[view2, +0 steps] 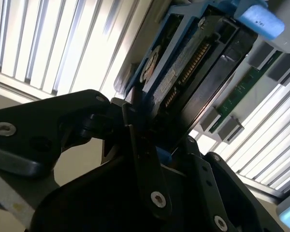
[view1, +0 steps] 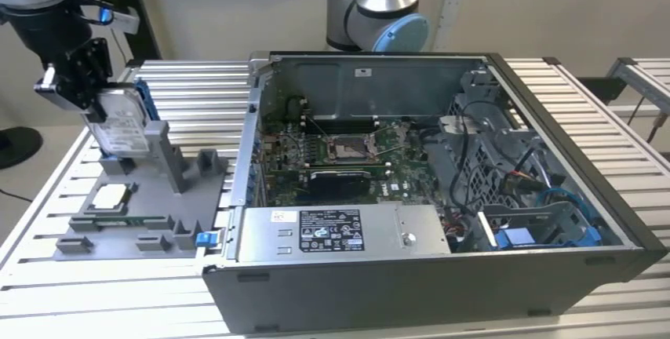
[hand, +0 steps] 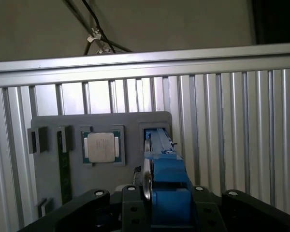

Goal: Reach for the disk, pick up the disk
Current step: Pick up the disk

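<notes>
The disk (view1: 122, 129) is seen standing on edge in a slot of the grey fixture (view1: 157, 198), which is set near the desk's (view1: 194, 88) edge at the exterior view's left, beside the open computer case (view1: 419, 276). In the second wrist view the black fingers (view2: 141, 159) are found pressed against the disk's two broad faces, pinching it near its upper end, with its blue bracket (view2: 162, 36) caught between them. In the first wrist view the same bracket (hand: 166, 179) is flanked by the fingers (hand: 130, 200). Whether the disk's lower edge is clear of the slot cannot be told. A processor chip (hand: 101, 147) is seated in the fixture just beside the slot. Trouble is judged most likely if the disk is drawn out at a tilt: the bracket could be jammed against the slot walls and the fixture dragged along, or the smooth metal could be let slip from a grip taken so near one end.
</notes>
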### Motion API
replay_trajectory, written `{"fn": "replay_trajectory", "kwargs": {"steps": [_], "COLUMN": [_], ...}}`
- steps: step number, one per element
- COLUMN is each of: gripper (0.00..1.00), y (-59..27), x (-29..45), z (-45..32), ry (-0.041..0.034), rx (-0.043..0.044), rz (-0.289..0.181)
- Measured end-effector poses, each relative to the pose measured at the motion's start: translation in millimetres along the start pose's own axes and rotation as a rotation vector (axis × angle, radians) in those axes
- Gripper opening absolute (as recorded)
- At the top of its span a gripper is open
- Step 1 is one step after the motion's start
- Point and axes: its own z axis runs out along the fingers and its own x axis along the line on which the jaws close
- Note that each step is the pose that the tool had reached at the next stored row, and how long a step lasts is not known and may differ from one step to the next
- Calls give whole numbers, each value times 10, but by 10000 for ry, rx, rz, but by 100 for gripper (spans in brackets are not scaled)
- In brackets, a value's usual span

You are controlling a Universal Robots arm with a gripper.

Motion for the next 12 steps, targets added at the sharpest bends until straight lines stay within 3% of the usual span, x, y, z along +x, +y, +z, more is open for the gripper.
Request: {"fn": "replay_trajectory", "kwargs": {"steps": [12], "gripper": [0], "y": [1], "x": [-4], "z": [-124], "ry": [0], "rx": [0], "rz": [0]}}
